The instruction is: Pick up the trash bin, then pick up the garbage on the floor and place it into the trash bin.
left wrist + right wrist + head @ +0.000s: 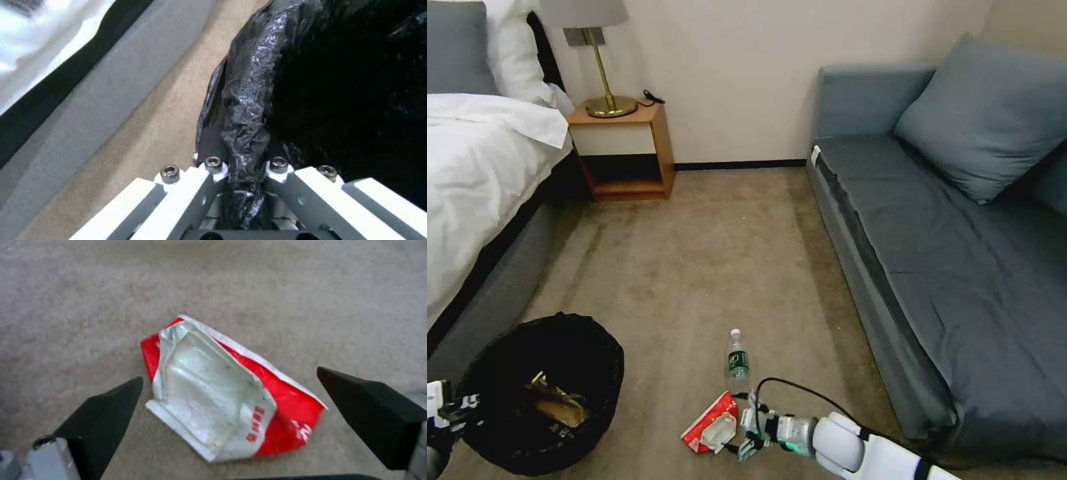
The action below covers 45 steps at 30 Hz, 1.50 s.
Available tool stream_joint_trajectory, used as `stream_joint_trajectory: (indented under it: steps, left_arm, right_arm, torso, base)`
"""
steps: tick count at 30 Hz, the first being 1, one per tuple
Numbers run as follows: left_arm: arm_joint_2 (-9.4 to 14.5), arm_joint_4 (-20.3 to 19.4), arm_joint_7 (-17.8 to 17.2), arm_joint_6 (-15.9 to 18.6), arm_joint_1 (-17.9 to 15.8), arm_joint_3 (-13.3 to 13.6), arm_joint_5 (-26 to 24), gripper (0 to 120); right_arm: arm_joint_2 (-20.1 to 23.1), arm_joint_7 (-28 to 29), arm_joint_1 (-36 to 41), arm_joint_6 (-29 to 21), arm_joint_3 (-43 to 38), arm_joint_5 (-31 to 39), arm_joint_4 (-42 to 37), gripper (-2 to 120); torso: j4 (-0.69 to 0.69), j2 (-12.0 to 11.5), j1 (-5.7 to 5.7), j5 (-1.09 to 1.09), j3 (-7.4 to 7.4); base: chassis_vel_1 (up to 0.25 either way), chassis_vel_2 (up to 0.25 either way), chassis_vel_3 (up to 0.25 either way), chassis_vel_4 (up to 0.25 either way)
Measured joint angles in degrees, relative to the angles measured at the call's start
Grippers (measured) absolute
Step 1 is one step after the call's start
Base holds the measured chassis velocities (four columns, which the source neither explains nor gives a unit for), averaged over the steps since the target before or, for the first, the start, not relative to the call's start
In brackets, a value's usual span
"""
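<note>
In the head view, the round black trash bin point(540, 393), lined with a crinkly black plastic bag, is seen low at the robot's left, beside the grey base of the white-sheeted bed point(480, 173). A gold-yellow snack wrapper point(546, 383) and a crumpled brown paper bag point(564, 410) lie inside it. The left gripper point(444, 413) is seen at the bin's left rim. On the beige carpet point(694, 267), the small clear bottle with a green label point(737, 360) lies near the crushed red-and-white carton point(710, 423), and the white right gripper point(747, 437) is held low, just beside the carton. A blue-grey sofa point(960, 267) stands on the right, and a wooden nightstand point(627, 150) with a brass lamp point(604, 67) stands against the wall.

In the left wrist view, the bag-covered rim of the trash bin point(249, 110) is pinched between the fingers of the left gripper point(247, 186), which are clamped on it.

In the right wrist view, the carton point(231, 396) rests on the carpet point(222, 280) between the black fingertips point(106, 413) of the right gripper point(231, 406), which are spread wide apart on either side of it without touching it.
</note>
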<state>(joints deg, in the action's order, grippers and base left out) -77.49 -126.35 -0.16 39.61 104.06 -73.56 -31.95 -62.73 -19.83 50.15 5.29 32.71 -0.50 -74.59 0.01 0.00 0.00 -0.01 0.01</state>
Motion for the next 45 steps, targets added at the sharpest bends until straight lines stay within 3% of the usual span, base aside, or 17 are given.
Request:
stream_joint_trajectory:
  steps: [3, 10, 12, 14, 16, 20, 25, 28, 39, 45]
  left_arm:
    - [-0.11, -0.06, -0.21, 0.17, -0.03, 0.23, 0.05, 4]
    - [0.02, -0.23, -0.29, 0.41, -0.16, 0.25, 0.04, 4]
    - [0.09, -0.24, -0.36, 0.49, -0.26, 0.05, -0.06, 4]
    - [0.09, -0.27, -0.39, 0.53, -0.25, -0.36, -0.39, 4]
    - [0.09, -0.27, -0.39, 0.53, -0.25, -0.36, -0.39, 4]
    - [0.05, -0.51, -0.39, 0.57, -0.1, -0.67, -0.76, 4]
    - [-0.17, -0.78, -0.39, 0.61, -0.06, -0.67, -0.84, 4]
    - [-0.4, -0.9, -0.4, 0.62, -0.01, -0.51, -0.86, 4]
    - [-0.99, -1.2, -0.39, 0.62, 0.71, -0.57, -1.04, 4]
    - [-1.14, -0.75, -0.55, 0.44, 0.92, -0.04, -1.17, 4]
  right_arm:
    - [-1.08, -0.27, -1.61, 0.85, 1.54, 0.17, 2.2, 98]
    - [-2.41, -0.86, -4.03, 1.61, 4.08, -0.37, 5.44, 78]
    - [-2.56, -1.26, -4.47, 2.66, 4.74, -0.91, 7.33, 68]
    - [-2.59, -1.29, -4.82, 3.93, 5.15, -1.04, 9.27, 51]
    - [-2.59, -1.29, -4.82, 3.93, 5.15, -1.04, 9.27, 51]
    - [-2.66, -1.13, -4.83, 4.26, 4.92, -1.13, 9.42, 29]
    - [-2.55, -0.98, -4.49, 4.35, 4.7, -1.33, 8.8, 16]
    - [-2.29, -0.76, -3.88, 4.42, 4.15, -1.65, 8.12, 1]
    - [-1.73, -0.46, 0.52, 5.18, -2.67, -1.16, 5.13, 0]
    - [-1.42, 1.75, 5.03, 1.91, -10.13, 11.52, -3.0, 0]
  torso:
    - [-0.01, 0.0, 0.0, -0.01, 0.0]
    - [0.0, 0.0, 0.0, 0.0, 0.0]
    - [-0.01, 0.0, 0.0, 0.0, 0.0]
    - [-0.01, 0.0, 0.0, 0.0, -0.01]
    - [-0.01, 0.0, 0.0, 0.0, -0.01]
    - [-0.01, 0.0, 0.0, 0.0, -0.01]
    - [-0.01, 0.0, 0.0, 0.01, -0.01]
    - [-0.01, 0.0, 0.0, 0.01, -0.01]
    - [0.0, 0.0, 0.0, 0.01, -0.01]
    - [0.0, 0.0, 0.0, 0.0, -0.01]
  base:
    - [0.0, 0.0, 0.0, 0.0]
    - [0.0, 0.0, 0.0, 0.0]
    - [0.0, 0.0, 0.0, 0.0]
    - [0.0, 0.0, 0.0, 0.0]
    - [0.0, 0.0, 0.0, 0.0]
    - [0.0, 0.0, 0.0, 0.0]
    - [0.0, 0.0, 0.0, 0.0]
    - [0.0, 0.0, 0.0, 0.0]
    - [0.0, 0.0, 0.0, 0.0]
    - [0.0, 0.0, 0.0, 0.0]
